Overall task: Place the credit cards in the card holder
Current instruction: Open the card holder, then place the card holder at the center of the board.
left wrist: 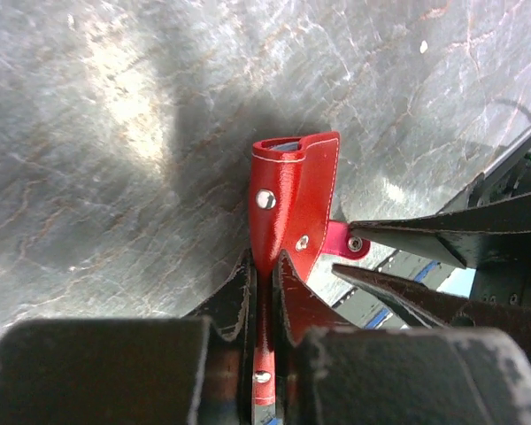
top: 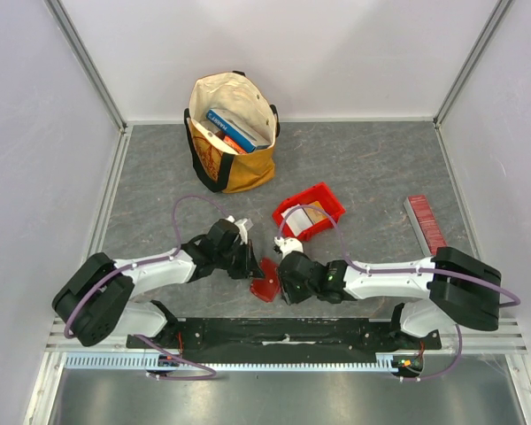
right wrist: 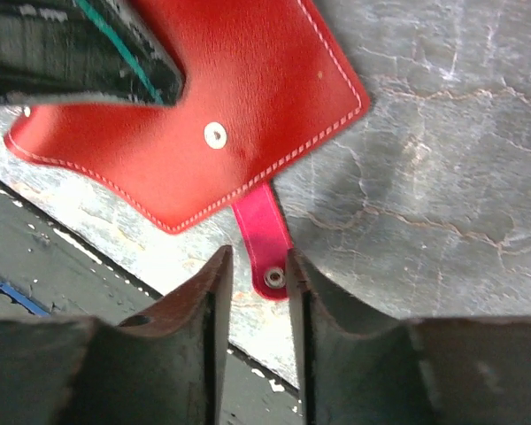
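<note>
The card holder [top: 265, 283], a dark red wallet, is raised off the table between the two arms. My left gripper [top: 251, 264] is shut on its lower edge, and in the left wrist view the card holder [left wrist: 294, 195] runs up from between the pinched fingers [left wrist: 239, 292]. A pale grey-blue edge [left wrist: 288, 143] shows inside its folded top. My right gripper [right wrist: 255, 258] stands open around the snap tab [right wrist: 267, 239], with a gap on the left side. The card holder [right wrist: 221, 97] fills the upper left of the right wrist view. Pale flat pieces, apparently credit cards [top: 311, 217], lie in the red bin.
A red plastic bin [top: 327, 200] sits just beyond the right gripper. A tan tote bag [top: 233, 133] with blue books stands at the back. A ridged red strip [top: 425, 223] lies at the right. A black rail [top: 283, 332] runs along the near edge.
</note>
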`<state>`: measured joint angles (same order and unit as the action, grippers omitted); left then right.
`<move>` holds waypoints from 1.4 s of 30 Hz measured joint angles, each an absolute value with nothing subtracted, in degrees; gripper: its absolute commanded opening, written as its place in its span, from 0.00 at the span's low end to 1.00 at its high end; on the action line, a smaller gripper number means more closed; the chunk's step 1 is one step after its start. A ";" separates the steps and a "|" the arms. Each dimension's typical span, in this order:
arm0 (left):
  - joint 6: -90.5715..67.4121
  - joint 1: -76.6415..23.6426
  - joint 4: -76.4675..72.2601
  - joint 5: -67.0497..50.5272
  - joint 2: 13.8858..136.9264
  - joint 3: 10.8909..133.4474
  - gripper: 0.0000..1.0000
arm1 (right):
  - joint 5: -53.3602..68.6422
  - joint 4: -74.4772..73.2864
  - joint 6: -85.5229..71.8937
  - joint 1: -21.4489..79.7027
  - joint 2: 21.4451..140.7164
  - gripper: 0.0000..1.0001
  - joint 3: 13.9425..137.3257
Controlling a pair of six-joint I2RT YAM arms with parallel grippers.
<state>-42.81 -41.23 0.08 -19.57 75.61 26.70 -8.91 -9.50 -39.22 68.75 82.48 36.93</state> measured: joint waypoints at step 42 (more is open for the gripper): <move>-46.65 -37.95 3.36 -18.24 79.75 30.94 0.22 | -3.18 -13.13 -40.51 59.77 85.25 0.16 40.56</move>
<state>-46.65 -37.95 3.36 -18.24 79.75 30.94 -3.18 -13.13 -40.51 59.77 85.25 40.56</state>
